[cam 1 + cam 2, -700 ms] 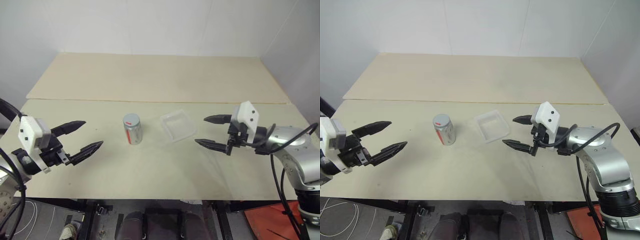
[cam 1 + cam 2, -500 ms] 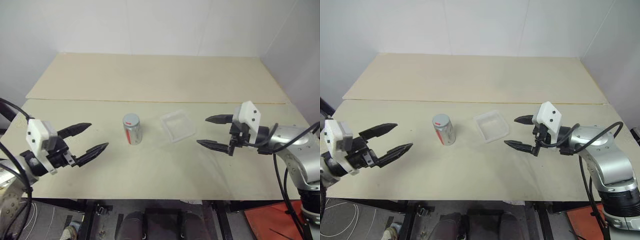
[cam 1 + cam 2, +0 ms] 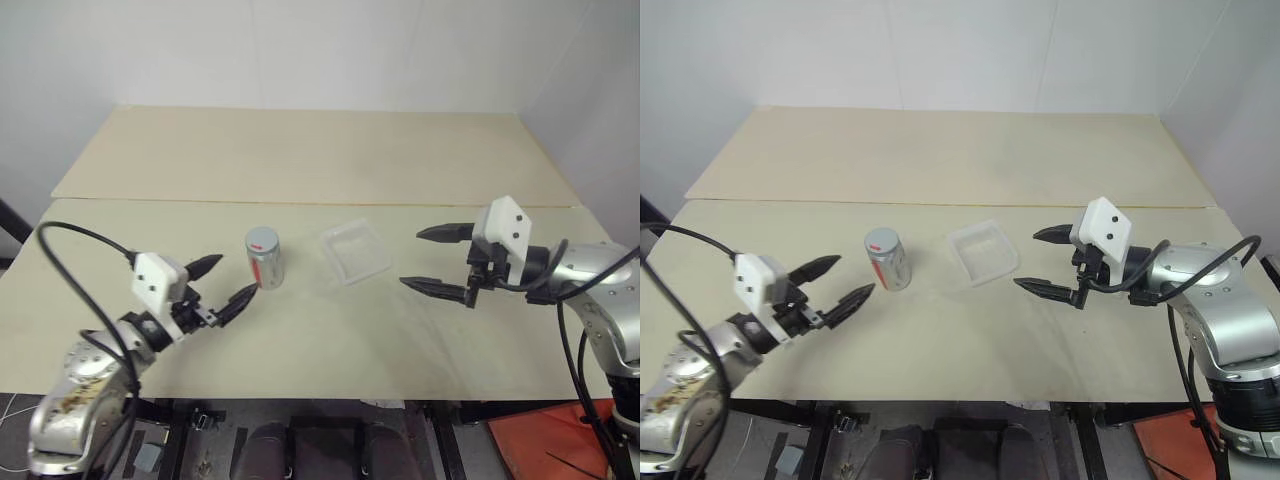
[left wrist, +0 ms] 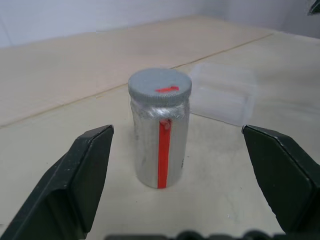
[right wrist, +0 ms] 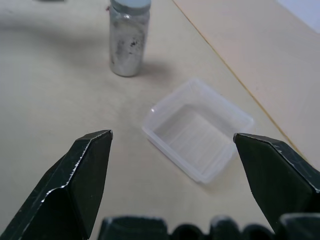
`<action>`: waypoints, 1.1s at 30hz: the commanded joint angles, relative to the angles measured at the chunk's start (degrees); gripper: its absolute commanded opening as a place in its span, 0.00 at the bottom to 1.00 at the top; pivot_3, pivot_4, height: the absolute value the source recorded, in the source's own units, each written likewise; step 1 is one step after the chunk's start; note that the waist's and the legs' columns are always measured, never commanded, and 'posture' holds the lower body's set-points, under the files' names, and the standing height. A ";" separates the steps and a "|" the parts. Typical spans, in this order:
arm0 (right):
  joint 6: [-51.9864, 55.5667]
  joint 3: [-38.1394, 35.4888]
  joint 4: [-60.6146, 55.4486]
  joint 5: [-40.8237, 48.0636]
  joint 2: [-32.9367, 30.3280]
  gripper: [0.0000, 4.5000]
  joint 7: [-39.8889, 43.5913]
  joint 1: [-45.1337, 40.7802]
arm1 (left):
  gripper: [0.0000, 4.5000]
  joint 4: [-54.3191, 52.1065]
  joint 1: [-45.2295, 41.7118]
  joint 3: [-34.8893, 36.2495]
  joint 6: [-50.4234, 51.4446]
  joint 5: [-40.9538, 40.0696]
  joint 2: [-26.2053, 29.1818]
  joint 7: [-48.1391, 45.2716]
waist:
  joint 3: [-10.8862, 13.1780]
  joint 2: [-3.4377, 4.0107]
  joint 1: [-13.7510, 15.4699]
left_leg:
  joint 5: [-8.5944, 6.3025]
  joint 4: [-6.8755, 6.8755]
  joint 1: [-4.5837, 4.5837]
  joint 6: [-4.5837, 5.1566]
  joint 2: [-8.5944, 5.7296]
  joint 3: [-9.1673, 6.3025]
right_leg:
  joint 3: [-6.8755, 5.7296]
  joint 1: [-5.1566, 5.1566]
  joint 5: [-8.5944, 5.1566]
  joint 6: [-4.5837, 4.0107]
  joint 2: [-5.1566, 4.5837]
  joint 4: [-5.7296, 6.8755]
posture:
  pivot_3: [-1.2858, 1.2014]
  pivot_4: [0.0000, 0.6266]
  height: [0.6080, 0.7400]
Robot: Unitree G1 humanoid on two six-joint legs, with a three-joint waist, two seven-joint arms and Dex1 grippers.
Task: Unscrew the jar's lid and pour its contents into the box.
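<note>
My left gripper hangs low over the front left part of the worktop with its two black fingers spread wide and nothing between them, the tips just short of the small silvery-grey cylindrical jar. In my left wrist view that jar stands upright between the parted fingers, its round flat grey screw lid in place with a red mark on top and a red stripe down the side.

My right gripper floats over the right part of the worktop, fingers equally far apart and empty, pointing toward the shallow square box of clear plastic with rounded corners. The box sits near the middle, beside the jar but apart from it, and looks empty in my right wrist view.

The pale beige worktop is a matte board; a second board of the same colour butts against its far edge and runs back to plain white walls that meet in a corner at the far right.

Compared with the frame shortly before, my left arm has swung in from the left edge toward the jar, so the fingertips are now close to it. My right gripper has barely shifted. Jar and box lie where they did.
</note>
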 commanded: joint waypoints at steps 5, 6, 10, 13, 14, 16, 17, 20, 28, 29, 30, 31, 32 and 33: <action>0.91 -2.19 -3.69 1.53 -0.58 1.00 -1.43 -0.50 | 0.99 8.06 -7.19 -6.78 -7.35 12.37 -7.55 9.62 | 0.00 0.00 0.10 | 0.01 0.04 0.05 0.00 -0.05 -0.01 | 0.01 0.08 0.01 -0.01 -0.01 0.03 | 0.52 0.24 1.00; 1.23 -2.35 -4.07 1.75 -0.70 1.00 -1.52 -0.47 | 0.99 9.41 -7.88 -7.28 -7.98 13.15 -8.24 9.96 | 0.00 -0.01 0.10 | 0.01 0.03 0.04 0.00 -0.05 -0.01 | 0.01 0.05 0.01 0.00 -0.01 0.03 | 0.52 0.24 1.00; 1.94 -3.11 -5.14 1.89 -1.07 1.00 -2.01 -0.18 | 0.99 13.37 -9.41 -9.15 -10.87 14.44 -10.58 9.38 | 0.00 0.00 0.08 | 0.00 0.02 -0.01 0.02 -0.03 -0.02 | 0.00 0.01 0.01 0.00 -0.02 0.01 | 0.52 0.24 1.00; 2.55 -3.41 -5.75 2.11 -1.21 1.00 -2.43 -0.51 | 0.99 16.27 -11.17 -9.98 -12.71 15.27 -11.77 9.09 | 0.00 -0.01 0.09 | 0.00 0.03 -0.01 0.02 -0.03 -0.02 | -0.01 0.02 0.01 0.00 -0.03 0.00 | 0.52 0.24 1.00; 2.62 -3.54 -5.91 2.12 -1.26 1.00 -2.50 -0.46 | 0.99 17.26 -11.70 -10.46 -13.38 15.88 -12.10 9.07 | 0.00 0.00 0.09 | 0.00 0.03 -0.01 0.02 -0.03 -0.02 | -0.01 0.02 0.01 0.00 -0.03 0.01 | 0.52 0.24 1.00; 2.74 -3.62 -6.25 2.06 -1.23 1.00 -2.71 -0.36 | 0.99 19.02 -12.61 -11.09 -14.64 16.85 -12.59 9.11 | 0.00 0.00 0.09 | 0.00 0.03 0.00 0.02 -0.03 -0.02 | -0.02 0.02 0.01 0.00 -0.03 0.02 | 0.52 0.24 1.00; 2.80 -3.68 -6.45 2.06 -1.23 1.00 -2.81 -0.28 | 0.99 19.96 -13.19 -11.27 -15.10 17.44 -12.93 9.50 | 0.00 -0.01 0.09 | 0.00 0.03 0.00 0.02 -0.03 -0.03 | -0.02 0.02 0.01 0.00 -0.03 0.02 | 0.52 0.24 1.00; 2.92 -3.84 -6.94 2.11 -1.15 1.00 -3.12 -0.11 | 0.99 22.81 -14.80 -11.59 -16.78 19.34 -13.86 10.66 | 0.00 0.00 0.10 | 0.00 0.03 -0.01 0.02 -0.04 -0.03 | -0.02 0.03 0.01 0.00 -0.04 0.00 | 0.52 0.24 1.00; 2.69 -4.90 -7.24 2.24 -1.56 1.00 -2.85 0.32 | 0.91 26.85 -16.72 -12.03 -18.77 21.78 -16.85 12.67 | 0.00 -0.01 0.10 | 0.00 0.03 -0.02 0.03 -0.04 -0.03 | -0.03 0.02 0.02 0.01 -0.04 0.01 | 0.52 0.24 1.00; 2.68 -5.01 -7.30 2.25 -1.62 1.00 -2.80 0.36 | 0.87 26.97 -16.73 -12.16 -18.80 21.94 -17.02 12.71 | 0.00 -0.01 0.10 | 0.00 0.03 -0.02 0.03 -0.03 -0.03 | -0.03 0.02 0.02 0.01 -0.04 0.01 | 0.52 0.24 1.00; 2.64 -5.09 -7.32 2.28 -1.69 1.00 -2.76 0.41 | 0.80 27.01 -16.74 -12.32 -18.82 22.04 -17.27 12.77 | 0.00 -0.01 0.10 | 0.00 0.03 -0.02 0.03 -0.03 -0.03 | -0.03 0.02 0.02 0.01 -0.05 0.01 | 0.52 0.24 1.00; 2.61 -5.11 -7.35 2.30 -1.73 1.00 -2.76 0.44 | 0.74 27.02 -16.75 -12.36 -18.83 22.10 -17.45 12.78 | 0.00 -0.01 0.10 | 0.00 0.03 -0.02 0.03 -0.03 -0.03 | -0.03 0.03 0.02 0.01 -0.05 0.00 | 0.52 0.24 1.00; 2.62 -5.05 -7.40 2.29 -1.72 1.00 -2.83 0.36 | 0.65 26.95 -16.83 -12.31 -18.79 22.11 -17.65 12.79 | 0.00 -0.01 0.09 | 0.00 0.03 -0.02 0.03 -0.03 -0.03 | -0.03 0.03 0.02 0.01 -0.05 0.01 | 0.52 0.24 1.00; 2.69 -4.97 -7.50 2.31 -1.69 1.00 -2.91 0.23 | 0.57 26.82 -16.89 -12.24 -18.72 22.12 -17.72 12.74 | 0.00 -0.01 0.09 | 0.00 0.03 -0.02 0.03 -0.04 -0.03 | -0.03 0.02 0.02 0.01 -0.04 0.01 | 0.52 0.24 1.00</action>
